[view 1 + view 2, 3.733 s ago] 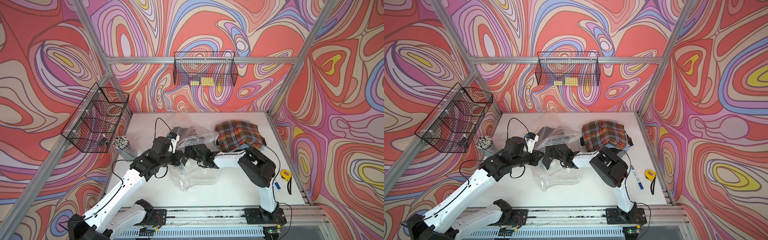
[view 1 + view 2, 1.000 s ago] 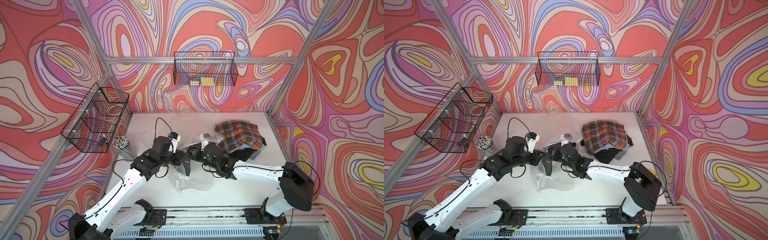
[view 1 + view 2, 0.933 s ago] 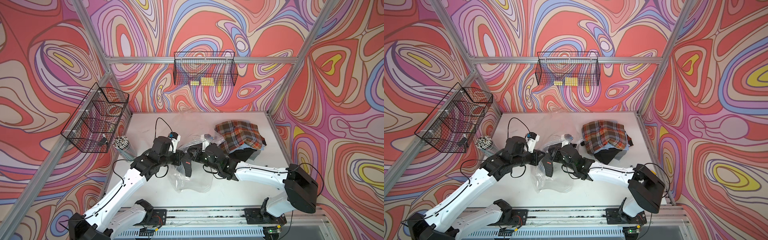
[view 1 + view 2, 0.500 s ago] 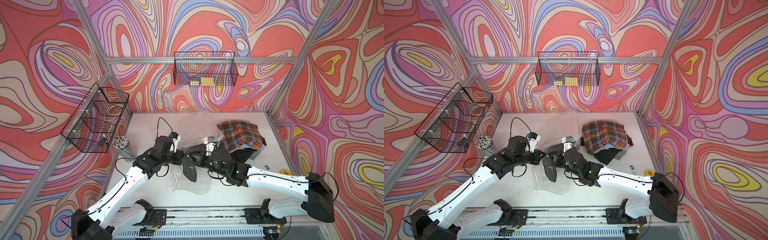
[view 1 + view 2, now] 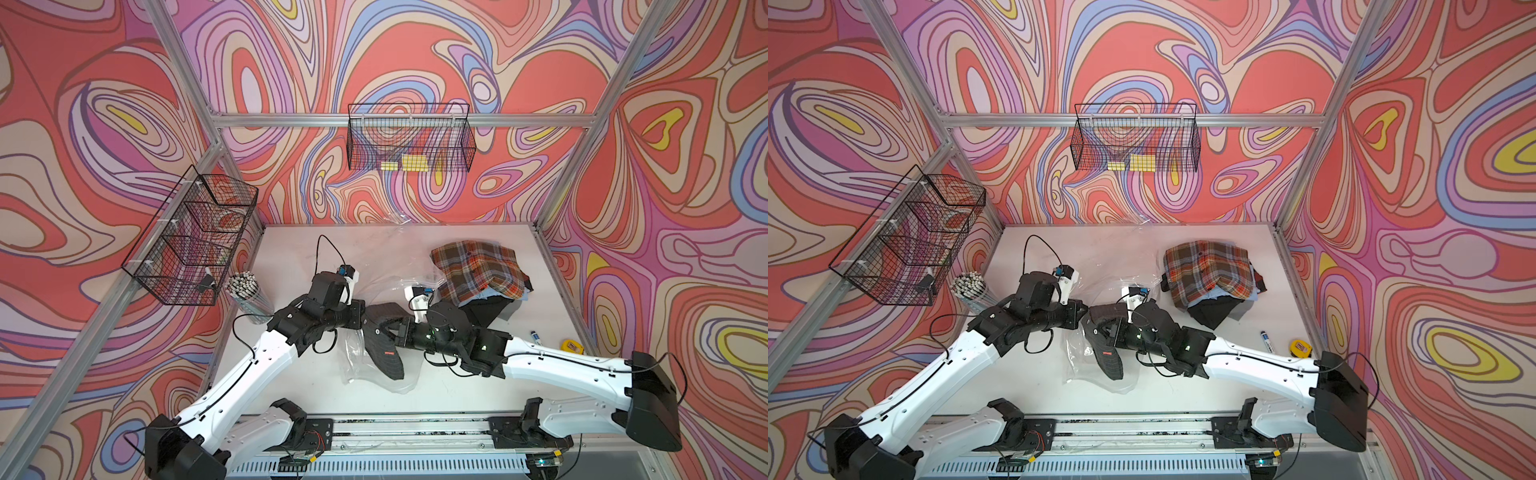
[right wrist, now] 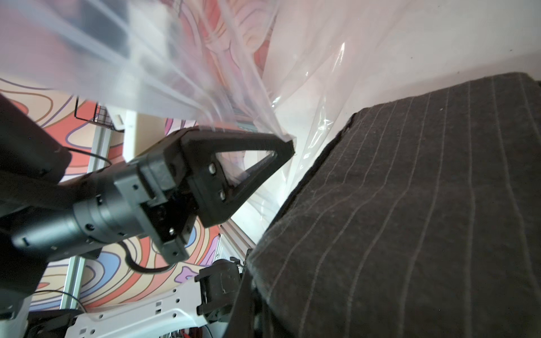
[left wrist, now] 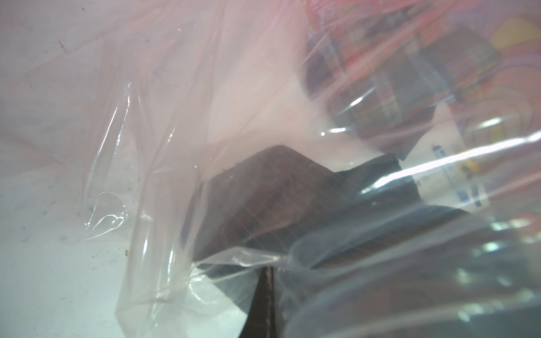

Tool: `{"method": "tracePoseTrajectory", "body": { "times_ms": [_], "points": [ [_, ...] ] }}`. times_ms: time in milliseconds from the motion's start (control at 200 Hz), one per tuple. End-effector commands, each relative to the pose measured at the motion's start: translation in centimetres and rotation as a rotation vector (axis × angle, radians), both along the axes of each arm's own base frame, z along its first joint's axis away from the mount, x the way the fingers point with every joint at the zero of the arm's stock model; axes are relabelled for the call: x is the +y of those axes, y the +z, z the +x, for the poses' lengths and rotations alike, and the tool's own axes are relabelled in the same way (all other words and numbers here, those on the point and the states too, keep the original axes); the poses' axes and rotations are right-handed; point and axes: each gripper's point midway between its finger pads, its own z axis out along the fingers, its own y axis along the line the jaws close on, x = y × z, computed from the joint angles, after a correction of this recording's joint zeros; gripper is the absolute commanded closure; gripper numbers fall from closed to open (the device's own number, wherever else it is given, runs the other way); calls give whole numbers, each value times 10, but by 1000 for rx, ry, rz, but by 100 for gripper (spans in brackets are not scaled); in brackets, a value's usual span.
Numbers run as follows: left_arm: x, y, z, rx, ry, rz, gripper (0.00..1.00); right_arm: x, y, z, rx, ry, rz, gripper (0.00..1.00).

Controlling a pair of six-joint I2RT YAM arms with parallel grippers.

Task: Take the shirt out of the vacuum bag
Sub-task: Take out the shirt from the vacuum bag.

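Plastic edge of the vacuum bag [image 5: 353, 358] sits pinched in your fully closed left gripper [image 6: 288, 146], nine o'clock of the dark shirt [image 5: 384, 349]. Since a second ago that shirt has slid mostly free (tail still overlapping the bag). It dangles mid-table from your right gripper [image 5: 401, 330], clamped tight on it at three o'clock.
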Motion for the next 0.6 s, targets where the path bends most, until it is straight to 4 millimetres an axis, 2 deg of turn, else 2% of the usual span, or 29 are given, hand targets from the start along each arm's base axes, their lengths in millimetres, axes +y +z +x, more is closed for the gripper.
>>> {"method": "tracePoseTrajectory", "body": {
  "times_ms": [0, 160, 391, 536, 596],
  "points": [
    [7, 3, 4, 2, 35, 22, 100, -7, 41, -19, -33, 73, 50, 100],
    [8, 0, 5, 10, 41, 30, 100, -29, 57, -30, -26, 58, 98, 100],
    [8, -5, 6, 32, 45, 46, 100, -23, 75, -52, 27, 166, 182, 100],
    [11, -8, 7, 35, 59, 68, 100, -34, 119, -58, -22, 167, 275, 100],
    [12, -10, 8, 43, 61, 79, 100, -36, 130, -59, -31, 167, 288, 100]
  ]
}}
